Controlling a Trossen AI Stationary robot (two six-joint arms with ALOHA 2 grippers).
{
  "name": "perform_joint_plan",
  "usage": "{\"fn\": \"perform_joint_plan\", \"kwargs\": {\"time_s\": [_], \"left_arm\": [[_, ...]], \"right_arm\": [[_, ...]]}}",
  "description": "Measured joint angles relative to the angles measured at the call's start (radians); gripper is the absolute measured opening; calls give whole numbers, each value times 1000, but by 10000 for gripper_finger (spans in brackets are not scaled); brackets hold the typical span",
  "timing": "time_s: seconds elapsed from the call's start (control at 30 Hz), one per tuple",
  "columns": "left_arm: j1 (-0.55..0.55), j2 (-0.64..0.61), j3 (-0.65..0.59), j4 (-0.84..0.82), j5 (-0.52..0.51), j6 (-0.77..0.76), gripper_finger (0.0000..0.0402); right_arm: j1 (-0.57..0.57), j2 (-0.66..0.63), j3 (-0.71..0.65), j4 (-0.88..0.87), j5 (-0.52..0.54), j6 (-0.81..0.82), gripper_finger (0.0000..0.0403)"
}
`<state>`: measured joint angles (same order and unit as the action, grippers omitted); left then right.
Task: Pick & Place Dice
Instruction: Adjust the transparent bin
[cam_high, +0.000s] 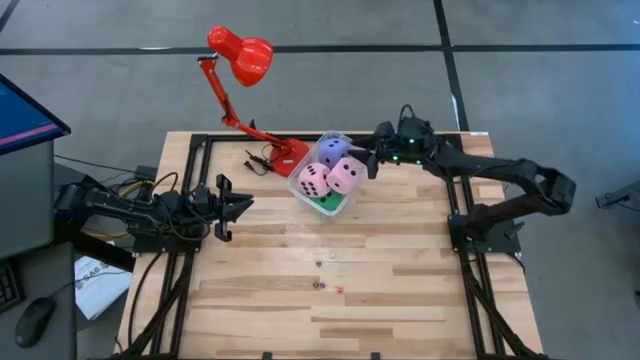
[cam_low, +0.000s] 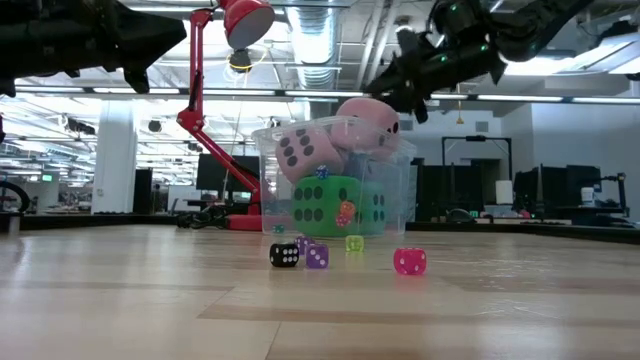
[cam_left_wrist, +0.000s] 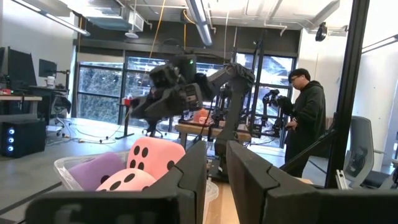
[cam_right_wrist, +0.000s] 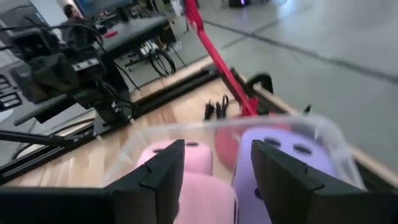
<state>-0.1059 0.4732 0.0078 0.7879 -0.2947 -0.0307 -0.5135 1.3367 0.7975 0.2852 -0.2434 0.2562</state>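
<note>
**Right claw poised over a tub full of soft dice**

The big soft dice sit heaped in a clear plastic tub (cam_high: 300, 186) near the middle of the bench's far edge: two pink plush cubes with dark pips (cam_high: 331, 179) on top, a purple-blue plush cube (cam_high: 333, 151) on the far side of them, and a green plush cube (cam_low: 333, 207) at the bottom. A cyan one does not show. The right claw (cam_high: 371, 160) hangs just above the tub's right rim, fingers parted and holding nothing. To do this step well, I judge it should drop straight onto the nearest pink cube, close across two flat faces and not a corner, and stay clear of the thin tub wall, which could flex or slide. The plush will squash, so a firm squeeze seems wise.

Several tiny hard dice (cam_low: 300, 254), black, purple, yellow-green and pink, lie loose on the pale wooden bench (cam_high: 400, 280) toward its near edge; glossy and sharp-edged, they would likely roll if nudged.

The left claw (cam_high: 238, 206) waits open near the left edge. A red desk lamp (cam_high: 242, 55) stands just left of the tub.
</note>
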Motion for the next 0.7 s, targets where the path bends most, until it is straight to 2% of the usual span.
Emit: {"fn": "perform_joint_plan", "kwargs": {"time_s": [0.17, 0.37, 0.53, 0.7], "left_arm": [[0, 0, 0, -2, 0, 0, 53], [0, 0, 0, -2, 0, 0, 53], [0, 0, 0, -2, 0, 0, 53], [0, 0, 0, -2, 0, 0, 53]], "right_arm": [[1, -101, 0, -69, 0, -103, 161], [-6, -187, 0, -292, 7, -107, 94], [12, -189, -1, -444, 9, -99, 45], [52, -172, -1, -428, 47, -107, 4]]}}
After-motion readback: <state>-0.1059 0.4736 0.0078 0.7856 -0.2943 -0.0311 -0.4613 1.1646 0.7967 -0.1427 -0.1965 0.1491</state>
